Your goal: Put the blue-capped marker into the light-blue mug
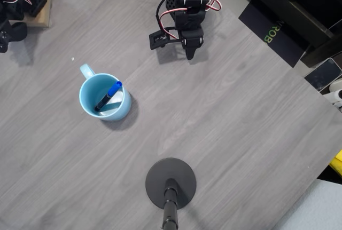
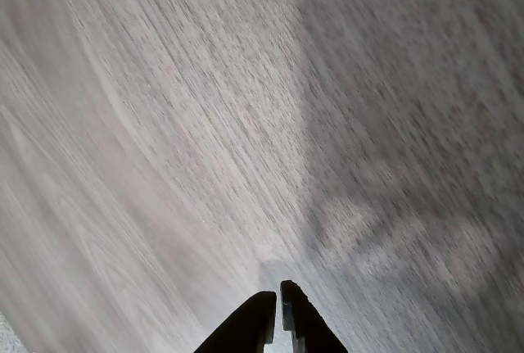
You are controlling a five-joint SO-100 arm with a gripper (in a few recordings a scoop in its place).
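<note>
The blue-capped marker (image 1: 109, 95) leans tilted, cap up, inside the upright light-blue mug (image 1: 86, 103).

a pale sky-blue is seen on the light-blue mug (image 1: 105, 97), inside and out. the blue-capped marker (image 1: 108, 96) is coloured bright blue at the cap and black along the barrel. the table (image 1: 224, 112) is patterned in grey wood grain. the gripper (image 2: 277, 308) is black; red and white wires (image 1: 173, 12) are seen on the black arm.

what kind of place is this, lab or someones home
Probably a hobby robotics bench: a grey wood-grain table, the arm's tool with exposed servo wiring, and a black round stand base likely holding the camera.
</note>
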